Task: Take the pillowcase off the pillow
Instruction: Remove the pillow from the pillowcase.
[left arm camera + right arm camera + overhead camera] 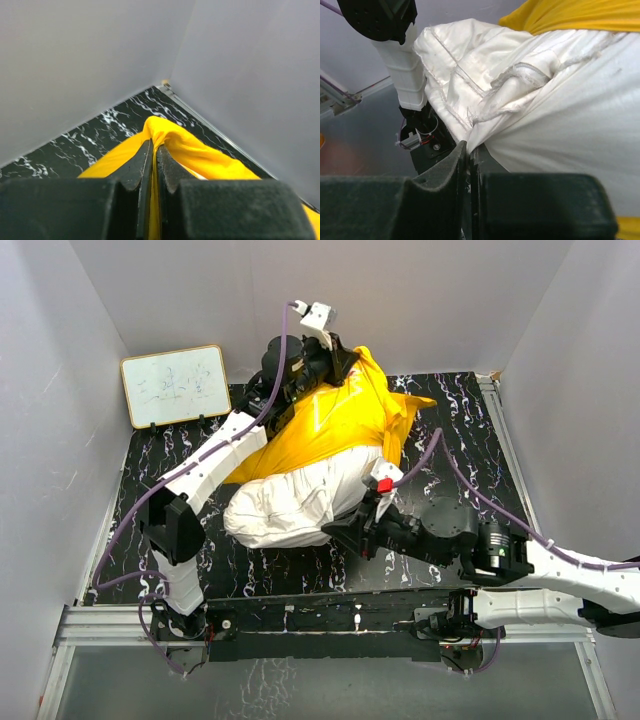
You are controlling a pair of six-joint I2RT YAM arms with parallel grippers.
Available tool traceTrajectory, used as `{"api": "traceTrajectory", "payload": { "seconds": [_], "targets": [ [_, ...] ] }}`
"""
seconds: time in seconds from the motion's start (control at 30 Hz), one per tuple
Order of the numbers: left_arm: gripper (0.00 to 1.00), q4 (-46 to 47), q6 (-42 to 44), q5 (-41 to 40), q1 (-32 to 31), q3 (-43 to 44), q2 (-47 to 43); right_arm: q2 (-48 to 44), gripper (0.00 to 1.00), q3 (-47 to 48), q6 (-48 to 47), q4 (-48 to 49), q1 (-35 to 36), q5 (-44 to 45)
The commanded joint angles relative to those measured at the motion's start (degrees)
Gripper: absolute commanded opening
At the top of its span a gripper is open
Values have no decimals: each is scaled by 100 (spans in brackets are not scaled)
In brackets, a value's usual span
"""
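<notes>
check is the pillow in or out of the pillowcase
Partly out: the pillow is bare at its near end; the pillowcase covers only the far part.

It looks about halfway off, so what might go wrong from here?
1. The right gripper pinches only a thin edge of the pillow; it might slip free.
2. The left gripper holds a small fold of the pillowcase, which is bunched around the pillow's far half and may snag.

Pillow [285, 508] is held up over mid-table [470, 430], its near-left end sticking out of the pillowcase [335, 420] over its far-right part. Left gripper [342, 362] is at the case's far end, right gripper [368, 508] at the pillow's near-right edge. Board [175, 385] stands far left.
</notes>
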Motion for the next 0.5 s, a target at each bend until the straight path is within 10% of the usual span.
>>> {"api": "traceTrajectory", "payload": {
  "seconds": [0.0, 0.27, 0.47],
  "targets": [
    [0, 339, 787, -1535, 686, -258, 253, -388, 8, 296, 251, 404, 418, -1249],
    [0, 137, 342, -952, 928, -575, 217, -585, 9, 483, 327, 59, 422, 135],
    [0, -78, -1044, 1097, 914, -923, -92, -375, 56, 957, 1065, -597, 422, 2458]
  ]
}}
